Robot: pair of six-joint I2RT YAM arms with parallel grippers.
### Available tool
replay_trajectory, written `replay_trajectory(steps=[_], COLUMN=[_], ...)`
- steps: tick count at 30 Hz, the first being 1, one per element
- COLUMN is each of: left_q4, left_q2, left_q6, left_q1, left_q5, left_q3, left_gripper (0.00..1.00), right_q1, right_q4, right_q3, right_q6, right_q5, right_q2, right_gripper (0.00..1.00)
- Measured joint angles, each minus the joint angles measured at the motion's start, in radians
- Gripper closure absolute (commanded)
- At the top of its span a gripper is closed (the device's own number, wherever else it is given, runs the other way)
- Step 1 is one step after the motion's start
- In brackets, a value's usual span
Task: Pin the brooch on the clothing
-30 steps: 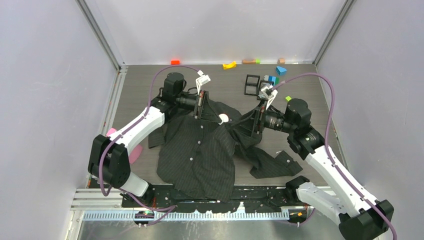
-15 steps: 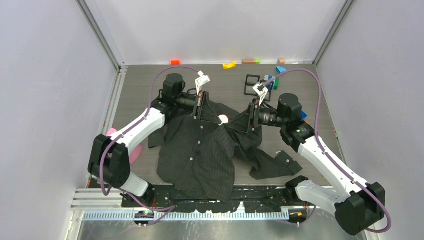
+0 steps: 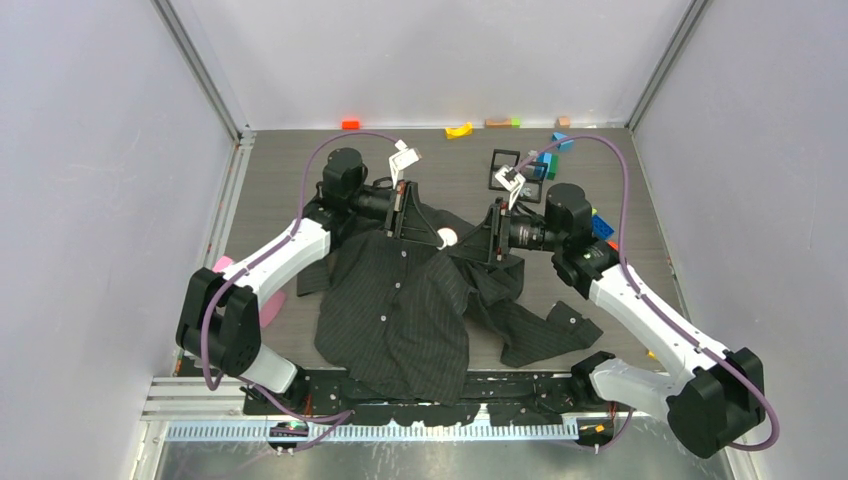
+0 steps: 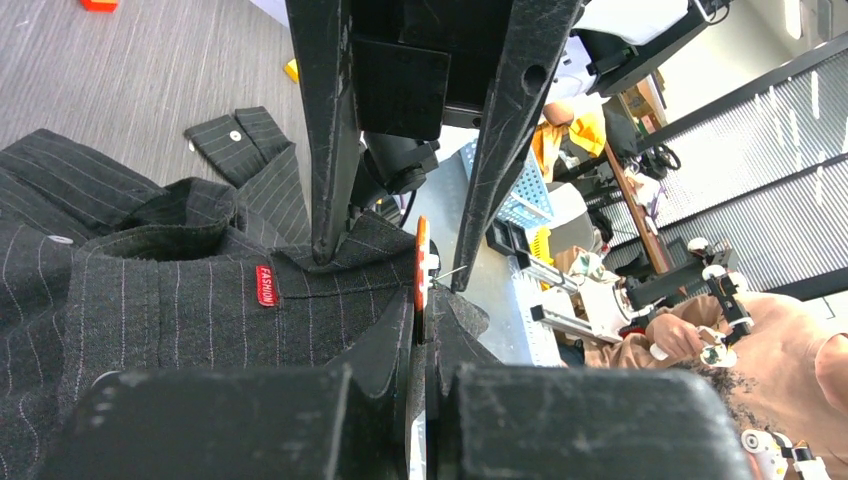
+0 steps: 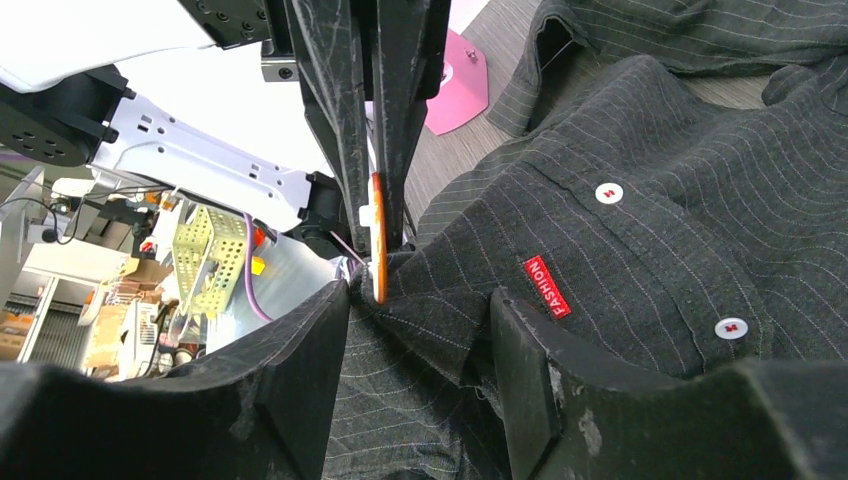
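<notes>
The dark pinstriped shirt (image 3: 400,310) lies crumpled on the table, its red chest tag showing in both wrist views (image 4: 265,285) (image 5: 547,286). My left gripper (image 3: 437,237) is shut on the brooch (image 3: 447,237), a thin orange and white disc seen edge-on (image 4: 421,262) (image 5: 379,240), its pin pointing out just above the shirt near the tag. My right gripper (image 3: 478,243) faces it from the right, open, with a raised fold of shirt (image 5: 460,320) between its fingers (image 5: 300,370). The two grippers' tips nearly meet.
A pink object (image 3: 222,264) lies at the shirt's left, partly under the left arm. Black square frames (image 3: 505,168) and coloured blocks (image 3: 459,130) (image 3: 350,124) (image 3: 560,140) sit along the back. Grey walls close in the left, right and back sides.
My right arm has shifted slightly left, its gripper staying close to the left gripper and the brooch over the shirt. The left arm has barely moved.
</notes>
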Motion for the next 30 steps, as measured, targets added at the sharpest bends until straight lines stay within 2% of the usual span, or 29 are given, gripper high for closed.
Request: replay_trajectory(steps=[8,19,30], left_q4=[0.011,0.013,0.013], left_q2=[0.0,0.0,0.0], left_q6=[-0.008,-0.016,-0.015], left_q1=[0.0,0.0,0.005], left_q5=[0.006,0.006,-0.011], left_q3=[-0.008,-0.009,-0.016], left_gripper=[1.0,1.0,1.0], right_q1=[0.004,0.007,0.016], right_q4=[0.008,0.013,-0.021], right_q3=[0.007,0.017,0.049], right_q6=[0.014,0.034,0.044], right_q5=[0.0,0.008,0.032], right_q2=[0.027,0.04,0.061], right_gripper=[0.42,0.51,0.69])
